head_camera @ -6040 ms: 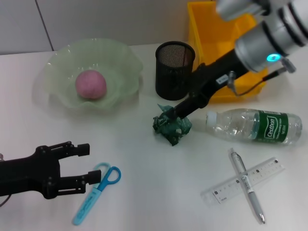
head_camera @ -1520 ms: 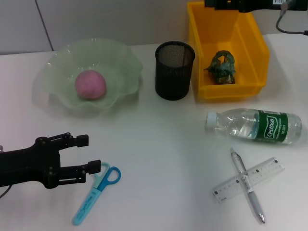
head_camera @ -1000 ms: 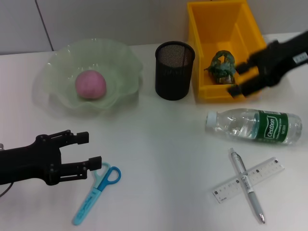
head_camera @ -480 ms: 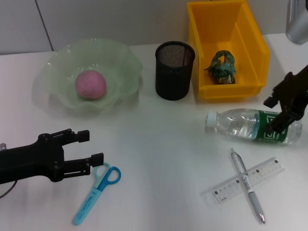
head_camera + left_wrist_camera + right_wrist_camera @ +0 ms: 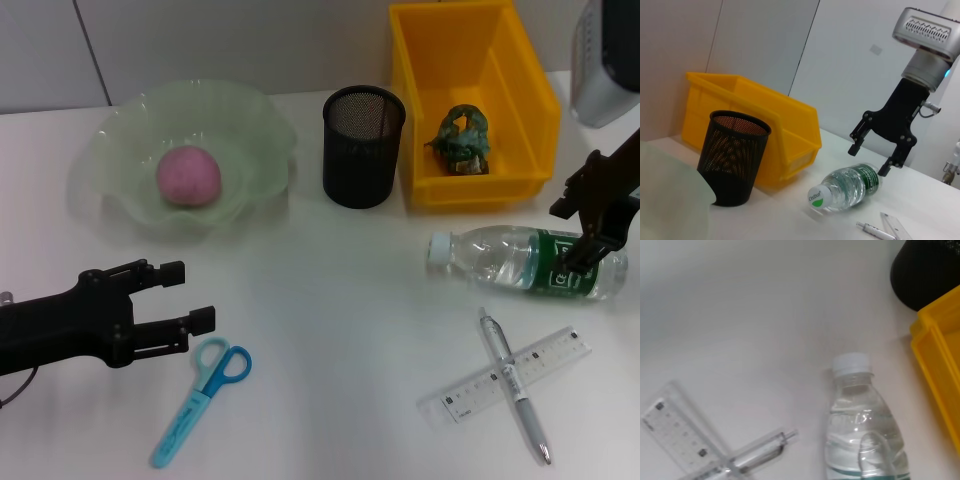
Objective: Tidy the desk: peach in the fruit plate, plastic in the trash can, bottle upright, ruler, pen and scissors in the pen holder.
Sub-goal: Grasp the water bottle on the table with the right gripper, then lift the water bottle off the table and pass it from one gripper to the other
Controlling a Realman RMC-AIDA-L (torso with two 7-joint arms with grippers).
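Two grippers seen from the head: right gripper (image 5: 585, 226) spread wide, poised over the label end of the bottle (image 5: 525, 262), which lies flat on the desk (image 5: 330, 300) with long axis across, cap toward the pen holder (image 5: 364, 145); left gripper (image 5: 180, 296) also spread, empty, far off near the scissors (image 5: 201, 398)

From the left wrist: right gripper (image 5: 881, 152) straddling the bottle (image 5: 845, 186) near its base, fingers apart, apparently not yet touching

From the right wrist: bottle (image 5: 864, 430) directly beneath, cap (image 5: 851, 364) pointing away, ruler (image 5: 677, 435) and pen (image 5: 750, 458) crossed beside it

Likely next: closing across the barrel, tipping upright
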